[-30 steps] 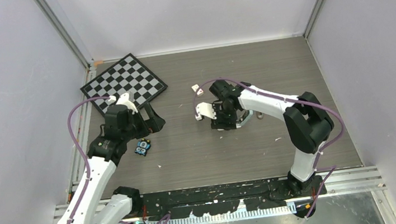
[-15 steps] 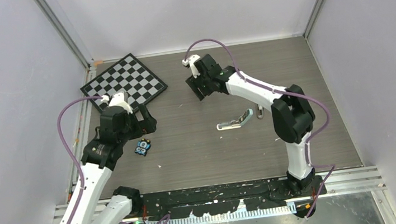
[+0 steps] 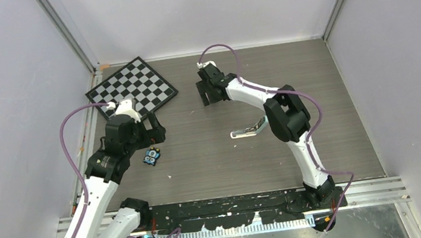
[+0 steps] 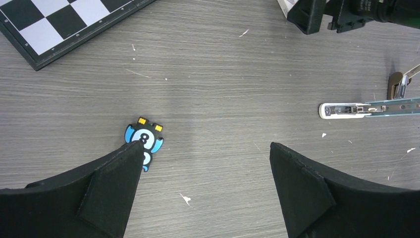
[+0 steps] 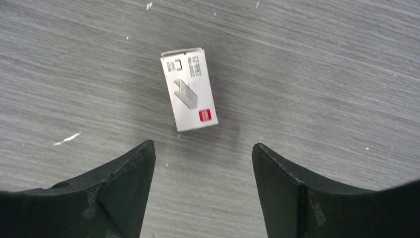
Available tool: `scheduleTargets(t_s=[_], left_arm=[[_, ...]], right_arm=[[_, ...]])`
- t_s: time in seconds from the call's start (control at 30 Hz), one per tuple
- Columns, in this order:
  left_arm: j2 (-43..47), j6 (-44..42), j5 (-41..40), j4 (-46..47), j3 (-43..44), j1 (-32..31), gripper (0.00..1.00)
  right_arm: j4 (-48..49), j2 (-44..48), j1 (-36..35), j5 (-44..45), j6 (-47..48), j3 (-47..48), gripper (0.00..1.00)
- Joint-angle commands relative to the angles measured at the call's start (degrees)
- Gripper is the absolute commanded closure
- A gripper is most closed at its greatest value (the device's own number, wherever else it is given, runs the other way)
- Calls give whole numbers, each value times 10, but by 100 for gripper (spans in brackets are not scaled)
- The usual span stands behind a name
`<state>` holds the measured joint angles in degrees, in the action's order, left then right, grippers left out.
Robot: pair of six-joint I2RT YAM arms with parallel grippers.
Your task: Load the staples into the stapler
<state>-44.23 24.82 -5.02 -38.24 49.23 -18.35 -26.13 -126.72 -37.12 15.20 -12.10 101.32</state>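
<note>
The bench (image 3: 213,166) is bounded by walls at its left, right and far edges. The chessboard (image 3: 131,87) occupies the far-left corner, and bare surface is left between the black-and-blue gadget (image 3: 152,157) and the stapler (image 3: 249,129), which lies opened at mid-bench. The jaws of the left gripper (image 4: 205,148) are spread fully and hold nothing; one tip is just beside the gadget. The jaws of the right gripper (image 5: 203,148) are set well apart and empty, with the white box (image 5: 188,89) lying flat ahead, untouched. The box is shown whole by the right wrist view only. A silvery strip (image 4: 403,85) near the stapler is shown by the left wrist view only; whether it is the staples cannot be told.
</note>
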Motion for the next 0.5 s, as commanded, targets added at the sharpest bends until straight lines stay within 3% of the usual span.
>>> scheduleTargets(t_s=[0.0, 0.3, 0.47], left_arm=[[7, -11, -11, 2, 9, -2, 0], [9, -9, -10, 5, 6, -2, 0], [12, -8, -2, 14, 1, -2, 0]], right_arm=[[29, -20, -2, 23, -10, 53, 24], [41, -66, 5, 25, 3, 84, 25], [54, -76, 7, 15, 17, 89, 31]])
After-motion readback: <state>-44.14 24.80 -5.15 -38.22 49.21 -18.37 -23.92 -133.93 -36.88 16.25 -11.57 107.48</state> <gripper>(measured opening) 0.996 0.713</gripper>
